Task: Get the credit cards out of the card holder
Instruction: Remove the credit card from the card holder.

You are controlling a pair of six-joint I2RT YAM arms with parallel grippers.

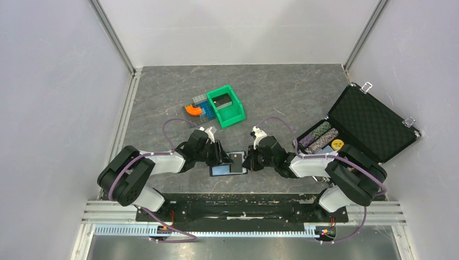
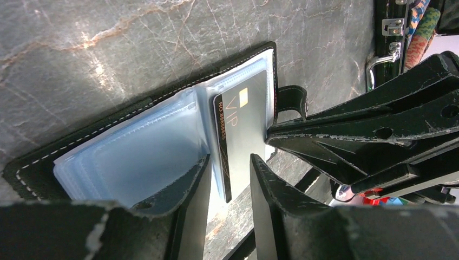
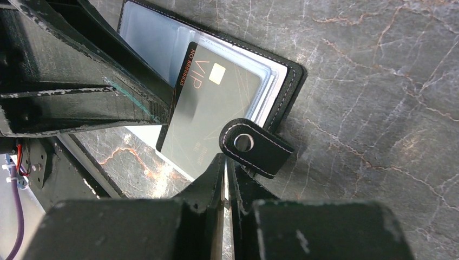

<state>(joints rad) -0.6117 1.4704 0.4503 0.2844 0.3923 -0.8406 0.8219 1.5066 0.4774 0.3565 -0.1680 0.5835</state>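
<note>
The card holder [image 1: 222, 170] lies open on the table between my two arms, its clear sleeves [image 2: 135, 146] facing up. One black credit card [image 2: 243, 130] marked VIP sticks partway out of the right-hand sleeve, seen also in the right wrist view [image 3: 211, 108]. My right gripper [image 3: 225, 160] is shut on the holder's edge, beside its snap strap [image 3: 254, 146]. My left gripper [image 2: 231, 160] is open and straddles the card's free end. One of its fingers [image 2: 187, 189] rests over the sleeves. Any other cards are hidden.
A green bin [image 1: 226, 105] stands at the back with orange and blue pieces [image 1: 196, 108] beside it. A black foam-lined case [image 1: 368, 122] lies open at the right, holding rows of poker chips [image 1: 319, 138]. The arms' base rail runs along the near edge.
</note>
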